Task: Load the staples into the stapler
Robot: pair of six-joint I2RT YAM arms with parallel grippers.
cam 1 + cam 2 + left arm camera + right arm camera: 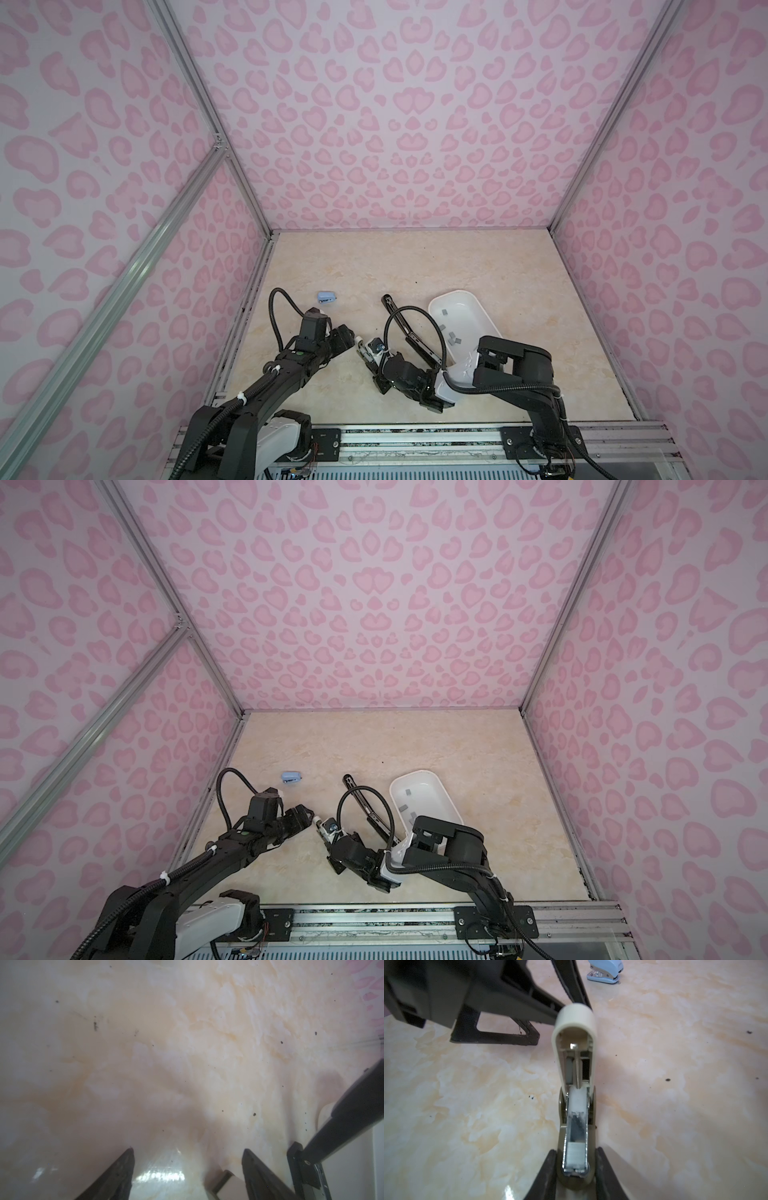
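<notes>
Beige stapler (577,1103) lies open, base pinched by the right gripper (576,1151), staples (575,1157) in its channel; left gripper (188,1149), spread, just beside its lid.

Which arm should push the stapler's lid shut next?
Left, probably. The right gripper is clamped on the stapler, which already has staples inside. The left gripper is open, empty and close beside the raised lid.
</notes>
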